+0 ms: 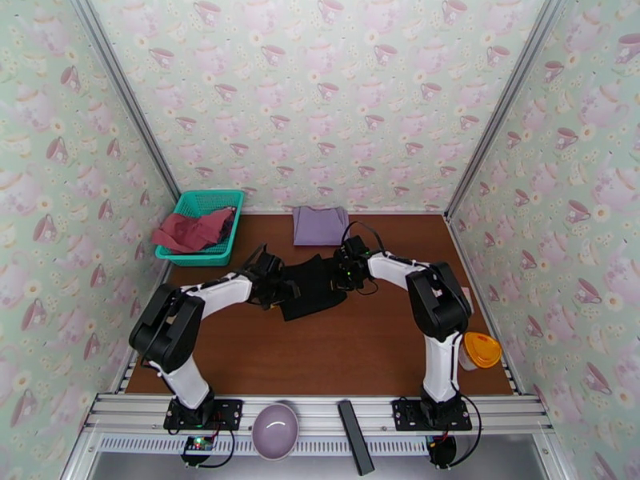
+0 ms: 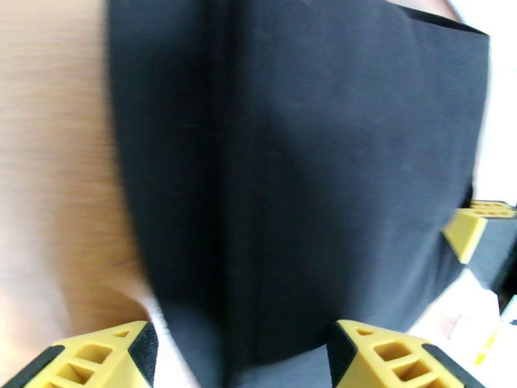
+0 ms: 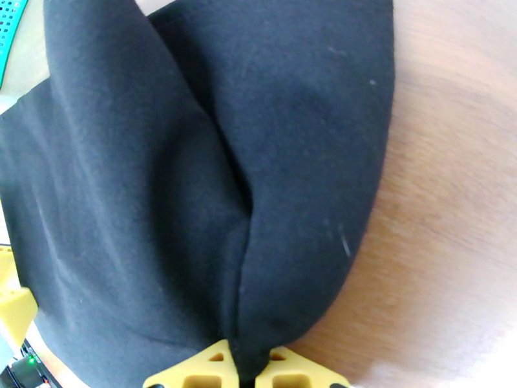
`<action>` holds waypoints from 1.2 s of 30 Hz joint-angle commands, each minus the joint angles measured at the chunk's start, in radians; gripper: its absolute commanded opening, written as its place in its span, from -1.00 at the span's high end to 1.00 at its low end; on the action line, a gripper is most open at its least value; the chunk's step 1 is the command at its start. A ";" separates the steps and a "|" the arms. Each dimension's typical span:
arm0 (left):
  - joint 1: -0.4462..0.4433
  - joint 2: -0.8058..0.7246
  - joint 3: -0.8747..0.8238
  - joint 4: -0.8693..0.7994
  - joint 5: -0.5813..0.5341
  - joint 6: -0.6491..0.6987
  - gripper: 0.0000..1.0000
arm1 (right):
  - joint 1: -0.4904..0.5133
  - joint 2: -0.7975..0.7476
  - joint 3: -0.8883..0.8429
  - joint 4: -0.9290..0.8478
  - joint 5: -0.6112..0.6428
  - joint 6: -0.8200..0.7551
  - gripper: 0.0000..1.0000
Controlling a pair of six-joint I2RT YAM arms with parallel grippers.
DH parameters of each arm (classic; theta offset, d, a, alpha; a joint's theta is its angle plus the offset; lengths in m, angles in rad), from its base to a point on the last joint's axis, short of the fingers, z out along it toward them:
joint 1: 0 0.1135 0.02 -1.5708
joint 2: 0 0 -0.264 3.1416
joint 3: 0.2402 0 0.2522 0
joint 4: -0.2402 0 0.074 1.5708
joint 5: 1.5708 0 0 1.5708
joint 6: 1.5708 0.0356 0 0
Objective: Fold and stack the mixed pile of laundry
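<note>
The black garment lies spread on the brown table between both arms. My left gripper sits at its left edge. In the left wrist view its yellow fingertips stand wide apart, so the left gripper is open, with the black garment lying flat between and ahead of them. My right gripper is at the cloth's upper right edge. In the right wrist view the right gripper is shut on a raised fold of the black garment. A folded lavender cloth rests at the back. The dusty-red top hangs over the basket.
A teal mesh basket stands at the back left corner. An orange-lidded container sits at the right near edge. A purple bowl and a black bar lie on the front rail. Patterned walls close in three sides.
</note>
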 commanded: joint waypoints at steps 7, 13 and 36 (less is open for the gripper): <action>-0.019 0.113 0.080 -0.052 -0.062 0.056 -0.43 | 0.017 0.002 -0.031 -0.036 -0.013 0.011 1.00; -0.043 0.230 0.172 -0.050 -0.040 0.070 -0.24 | 0.017 -0.002 -0.036 -0.036 -0.014 0.014 1.00; -0.064 0.352 0.195 0.111 0.098 0.036 0.36 | 0.079 -0.026 -0.039 -0.033 -0.004 0.060 1.00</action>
